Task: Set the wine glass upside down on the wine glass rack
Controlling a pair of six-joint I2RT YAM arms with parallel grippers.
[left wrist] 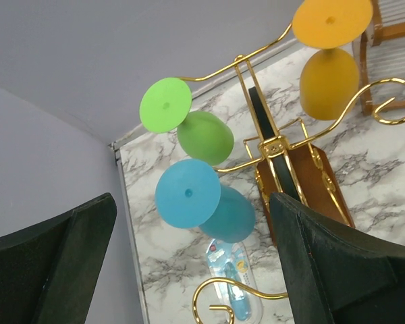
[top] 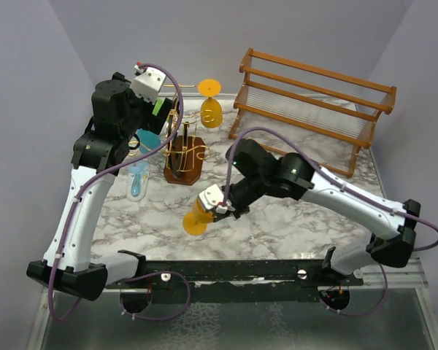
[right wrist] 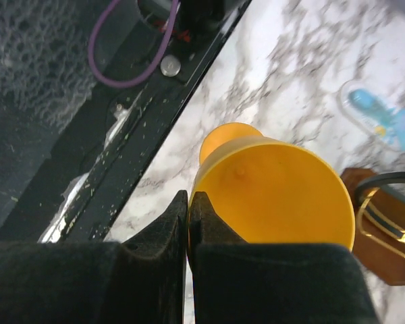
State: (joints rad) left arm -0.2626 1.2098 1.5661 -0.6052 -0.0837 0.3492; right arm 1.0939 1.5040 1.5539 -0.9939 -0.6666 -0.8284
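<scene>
Wine glass (top: 196, 217), the orange one, is being held tipped on its side over the marble table (top: 292, 226), near the front middle, with its foot pointing away from the right gripper (right wrist: 189, 206). We are not able to tell whether it is touching the surface. That gripper's jaws are pressing together on the thin wall of the bowl, the rim running into the slit between them. We are reading this as a grip chosen to leave the foot free for sliding into a wire arm.

The gold wire rack (top: 184, 146) is standing well apart, toward the back left. A hung orange glass (left wrist: 327, 61), a green glass (left wrist: 185, 125) and a blue glass (left wrist: 199, 202) are hanging from it upside down, each caught by its foot. Scroll arms on its near side are showing no glass.

The left gripper (left wrist: 190, 202) is hovering near the rack with its jaws spread wide and nothing between them, out of the carrying path, we are guessing. A blue packet (top: 137, 179) is lying just beside the rack, and a slatted wooden stand (top: 314, 102) is sitting at the back right.

We are judging the grasp made, with the carry, turn-over and hanging not yet done.
</scene>
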